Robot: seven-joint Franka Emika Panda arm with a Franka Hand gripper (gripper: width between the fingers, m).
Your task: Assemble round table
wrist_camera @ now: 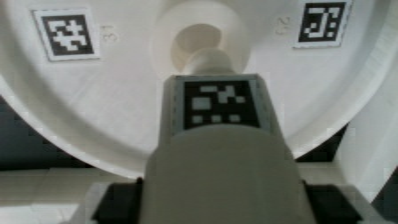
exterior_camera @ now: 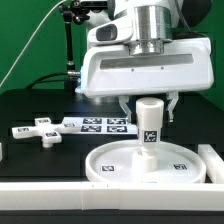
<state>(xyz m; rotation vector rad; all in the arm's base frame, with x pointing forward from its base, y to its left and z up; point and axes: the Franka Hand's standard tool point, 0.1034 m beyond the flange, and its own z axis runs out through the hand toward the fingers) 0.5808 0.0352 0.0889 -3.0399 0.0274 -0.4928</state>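
Exterior view: short cylindrical leg (exterior_camera: pixel 150 122) stands upright at the centre of the large round disc (exterior_camera: pixel 112 168). Long axis vertical, lower end on the disc, a tag on its side facing the camera. The disc lies flat on the black bench (exterior_camera: pixel 30 105), rim up, near the long white border wall (exterior_camera: pixel 60 200).

This view alone also shows:
- Cross-shaped foot piece (exterior_camera: pixel 35 131) lying flat on the bench, well off toward the exterior view's left and apart from the disc.
- The marker board (exterior_camera: pixel 95 125), between the foot piece and the leg.

My wrist view shows neither of those. It looks straight along the leg (wrist_camera: pixel 222 150), foreshortened, with its tag square on. Beyond the leg is the inside of the disc (wrist_camera: pixel 107 95): two tags on its floor and a raised hub (wrist_camera: pixel 205 45) at the middle, which the far end of the leg meets. The hub can also be seen from outside.

My end effector (exterior_camera: pixel 150 108) comes down at a slight tilt over the leg, one finger on either side of its upper end. From outside there seems to be a dark sliver between each finger and the leg. At the wrist, the dark fingers (wrist_camera: pixel 118 203) sit hard against the leg's sides. I am clamping the leg, not only straddling it.
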